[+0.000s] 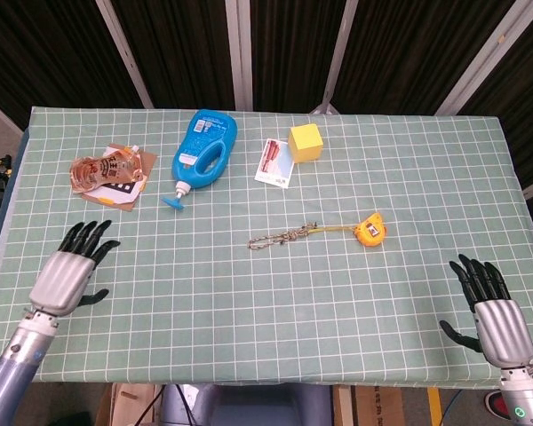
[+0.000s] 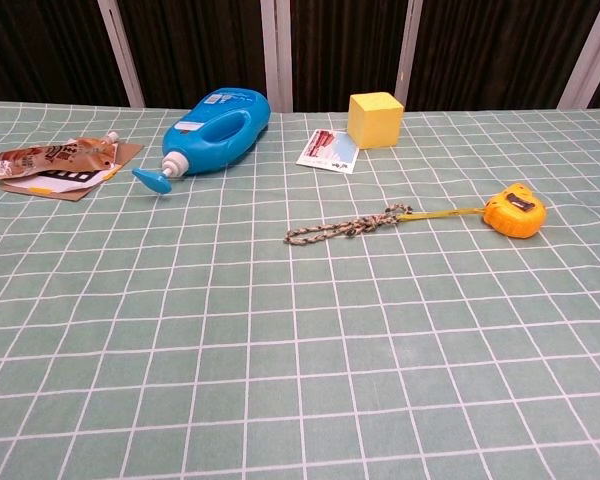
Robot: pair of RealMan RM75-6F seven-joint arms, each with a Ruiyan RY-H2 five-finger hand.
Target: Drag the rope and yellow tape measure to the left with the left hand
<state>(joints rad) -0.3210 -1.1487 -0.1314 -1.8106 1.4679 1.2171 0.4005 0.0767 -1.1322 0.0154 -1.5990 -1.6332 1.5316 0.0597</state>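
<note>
Green checked tablecloth (image 1: 249, 319) covers the table, nothing on its near part but the two hands. Left hand (image 1: 68, 271) hovers at the near-left, fingers spread, holding nothing; only visible in the head view, apart from maybe a dark tip at the left edge of the chest view, can't tell. Right hand (image 1: 490, 311) sits at the near-right corner, fingers spread too, empty. Rope (image 1: 281, 237) lies mid-table, well apart from the left hand, off to its right and a bit farther back. Long axis runs roughly left-right, slightly slanted: free end nearer and left, other end farther and right, where it meets the thin yellow blade going to the yellow tape measure (image 1: 370, 230). So rope and tape form one line, rope end pointing toward the left hand, tape case on the right. By distance alone the right hand looks about as close to the tape case, but the task names the left, and the rope's free end is the part closest to it. Judgement: reach not finished, no contact yet; next move likely needs the left hand to go right and forward onto the rope's left end. Farther back: blue bottle (image 1: 206, 151), snack packet (image 1: 108, 169) on cardboard, small card (image 1: 274, 162), yellow cube (image 1: 306, 142).
</note>
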